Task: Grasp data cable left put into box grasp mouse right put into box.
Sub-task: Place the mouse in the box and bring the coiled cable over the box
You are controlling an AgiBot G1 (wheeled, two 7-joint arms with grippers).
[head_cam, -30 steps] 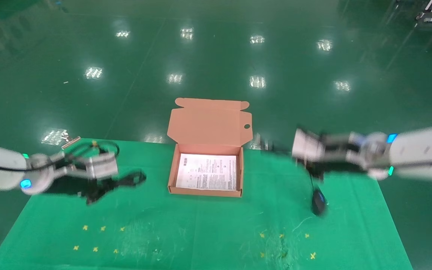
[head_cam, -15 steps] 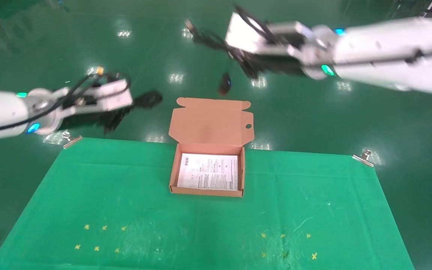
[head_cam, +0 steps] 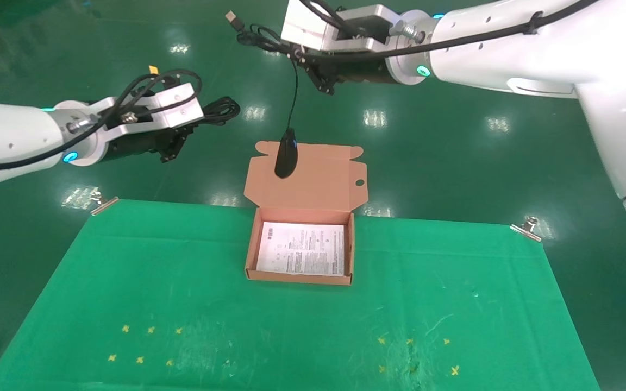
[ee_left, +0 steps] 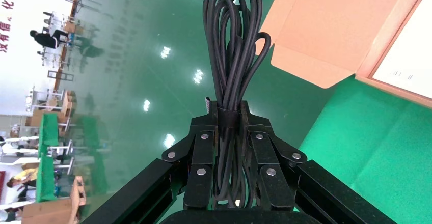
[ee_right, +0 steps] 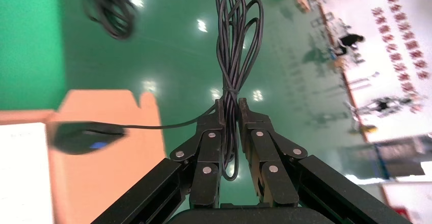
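My left gripper is shut on the data cable, a thick black bundle, held high to the left of the box. In the left wrist view the data cable sticks out past the shut gripper. My right gripper is shut on the coiled mouse cord, high behind the box. The mouse hangs on its cord in front of the open lid. It also shows in the right wrist view. The box stands open on the table with the white sheet inside.
The green cloth table has metal clips at its back corners and small yellow crosses near the front. Shiny green floor lies beyond the back edge.
Both arms have risen from the table. The right arm has swung left with the mouse, which now dangles before the lid. The left arm has lifted the data cable up and back.
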